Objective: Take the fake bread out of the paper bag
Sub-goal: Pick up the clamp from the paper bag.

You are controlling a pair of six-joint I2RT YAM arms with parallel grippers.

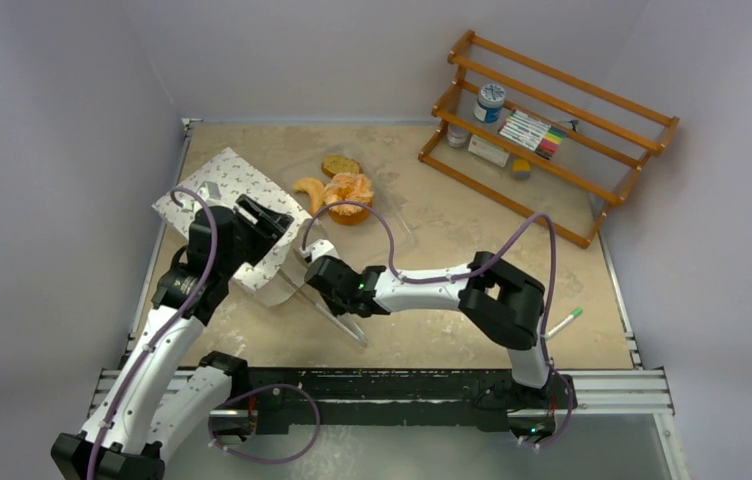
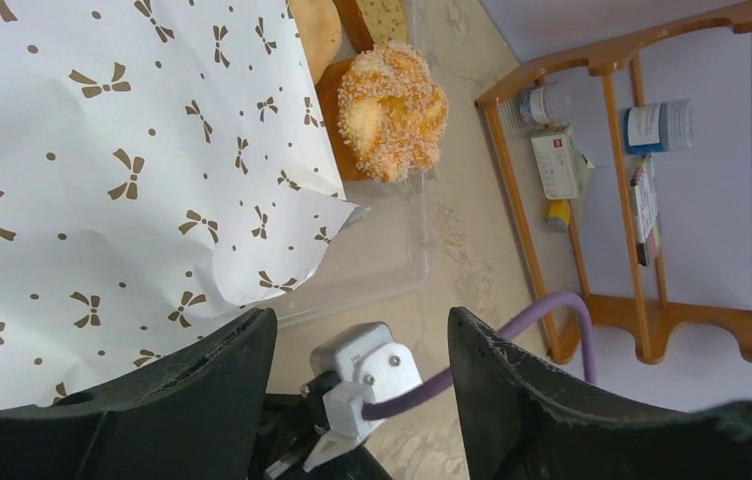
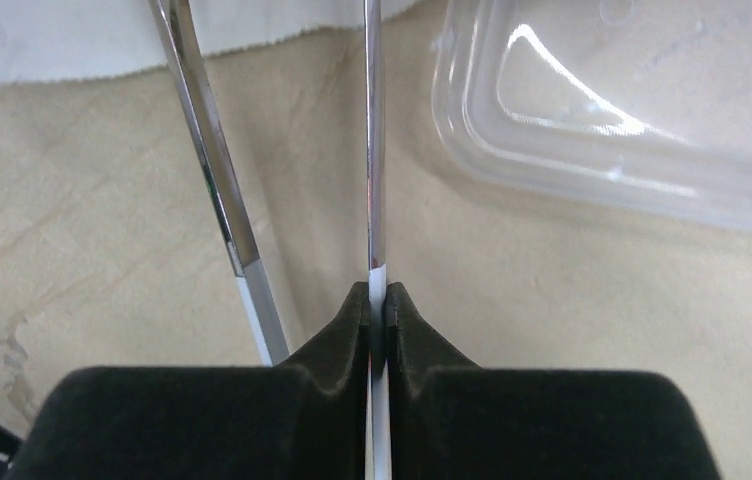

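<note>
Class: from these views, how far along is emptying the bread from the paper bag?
Done: bun, croissant and brown slice lie outside the paper bag. In hand: the right gripper pinches one arm of the tongs. Left: the bag's inside is hidden, so more may remain.

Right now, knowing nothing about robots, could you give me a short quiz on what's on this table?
1. True or false: the right claw is shut on one arm of the metal tongs.
2. Fill in: the left claw has its jaws ___ beside the paper bag.
3. Where is the sesame bun? A, inside the paper bag; B, in the clear tray; C, in the right claw.

Key: 1 true; 2 open; 3 B.
</note>
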